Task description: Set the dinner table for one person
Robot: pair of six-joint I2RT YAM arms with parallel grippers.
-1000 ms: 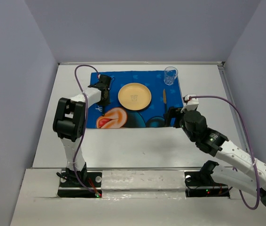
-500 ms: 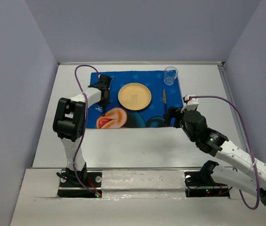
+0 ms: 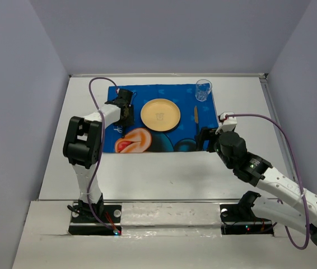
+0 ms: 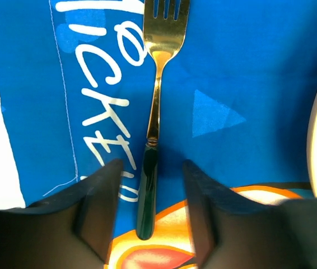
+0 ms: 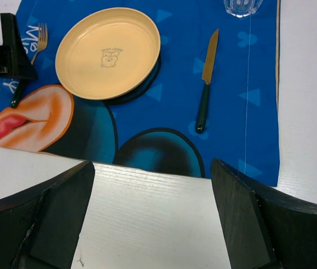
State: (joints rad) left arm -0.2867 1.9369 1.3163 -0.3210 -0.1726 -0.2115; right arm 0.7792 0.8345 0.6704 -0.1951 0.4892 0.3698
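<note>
A gold fork (image 4: 157, 84) with a dark green handle (image 4: 146, 190) lies flat on the blue Mickey mat (image 4: 242, 67), left of the yellow plate (image 3: 160, 114). My left gripper (image 4: 150, 168) is low over the handle and open, with a gap on each side of it. The knife (image 3: 196, 119) lies right of the plate, and a clear glass (image 3: 203, 89) stands at the mat's far right corner. Over the white dinner table (image 3: 164, 174), at the mat's near edge, my right gripper (image 5: 152, 168) is open and holds nothing.
The blue mat (image 3: 164, 143) covers the table's far middle. In the right wrist view the plate (image 5: 108, 53), knife (image 5: 206, 84) and the glass's base (image 5: 242, 5) lie ahead, with the left gripper (image 5: 1, 47) at the top left. Grey walls close in three sides.
The left gripper's jaws have spread apart off the fork's handle, leaving the fork lying on the mat. Neither arm has otherwise shifted.
</note>
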